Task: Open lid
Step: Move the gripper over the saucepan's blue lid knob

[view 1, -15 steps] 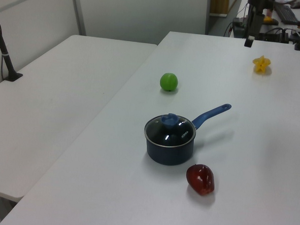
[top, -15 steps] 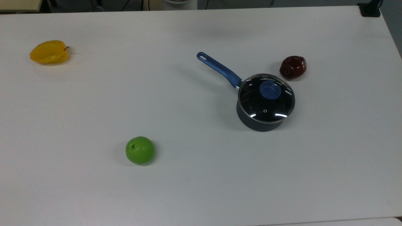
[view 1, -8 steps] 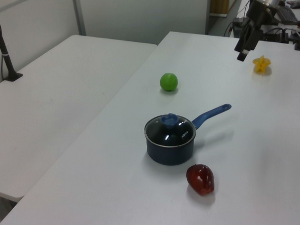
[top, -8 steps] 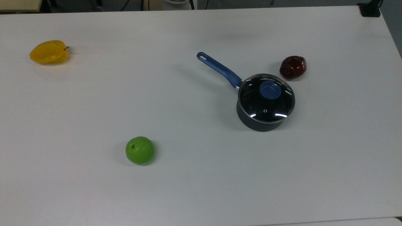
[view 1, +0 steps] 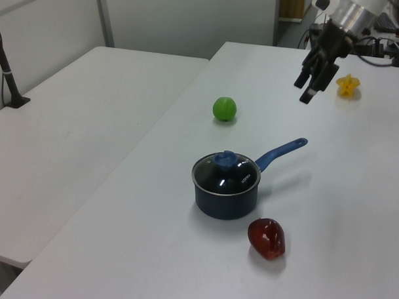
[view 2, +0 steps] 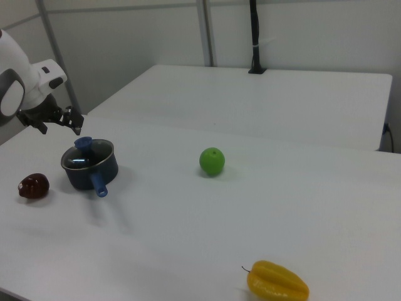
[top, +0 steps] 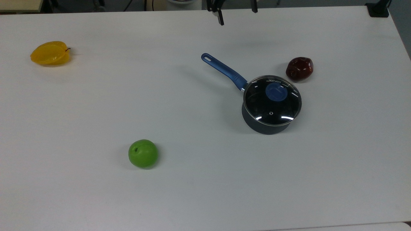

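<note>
**Reaching for the knob**

Top view: the lid (top: 272,100) sits closed on the pan (top: 266,126), right of centre. The gripper (top: 236,11) is cut off at the top edge, fingers spread wide, holding nothing. It should centre over the blue knob (top: 276,92), descend straight, and pinch the knob only.

Left view: the gripper (view 1: 309,86), upper right, hangs well apart from the lid (view 1: 226,176); its fingertips show apart here.

Right view: at the left edge, the gripper (view 2: 56,122) is in plain view below the arm; the knob (view 2: 84,143) is small.
</note>
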You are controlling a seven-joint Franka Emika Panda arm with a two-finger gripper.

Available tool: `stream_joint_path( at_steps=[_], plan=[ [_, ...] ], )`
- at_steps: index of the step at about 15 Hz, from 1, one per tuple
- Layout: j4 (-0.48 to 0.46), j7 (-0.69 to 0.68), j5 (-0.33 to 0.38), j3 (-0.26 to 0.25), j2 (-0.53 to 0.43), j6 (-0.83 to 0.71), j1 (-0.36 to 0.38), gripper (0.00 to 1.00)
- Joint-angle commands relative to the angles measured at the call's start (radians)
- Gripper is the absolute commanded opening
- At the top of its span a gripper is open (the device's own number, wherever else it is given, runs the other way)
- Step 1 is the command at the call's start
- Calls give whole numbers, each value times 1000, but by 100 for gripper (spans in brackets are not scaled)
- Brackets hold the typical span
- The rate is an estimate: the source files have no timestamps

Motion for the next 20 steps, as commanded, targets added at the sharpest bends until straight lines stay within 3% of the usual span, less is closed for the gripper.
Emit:
stream_joint_path(
  at_steps=[1, 4, 11, 20],
  plan=[
    [5, -15, 15, -5, 100, 128, 32, 97],
    [20, -14, 14, -3, 184, 233, 67, 96],
    [128, -12, 6, -3, 347, 323, 87, 92],
    [269, -10, 6, -3, 513, 332, 87, 90]
  ],
)
